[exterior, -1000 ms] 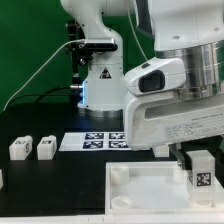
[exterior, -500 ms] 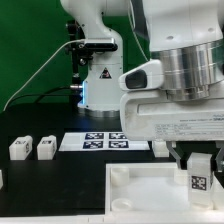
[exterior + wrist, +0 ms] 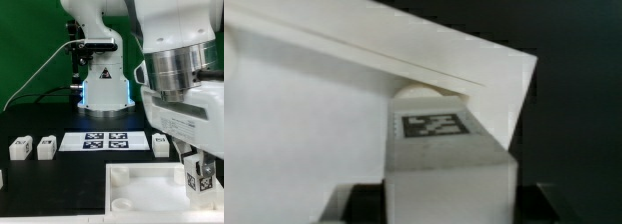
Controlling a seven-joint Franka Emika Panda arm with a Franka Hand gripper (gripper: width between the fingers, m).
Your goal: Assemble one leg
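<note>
My gripper is shut on a small white leg with a black-and-white tag on its face. It holds the leg upright over the right part of the large white square panel, near the panel's right edge. In the wrist view the leg runs between my fingers toward a raised corner knob of the panel; its tip is at that knob. Two more white legs stand on the black table at the exterior view's left.
The marker board lies flat behind the panel. Another small white part sits to its right, in full view. The robot base stands at the back. A white piece shows at the left edge.
My gripper has turned, and the held leg has turned with it over the panel.
</note>
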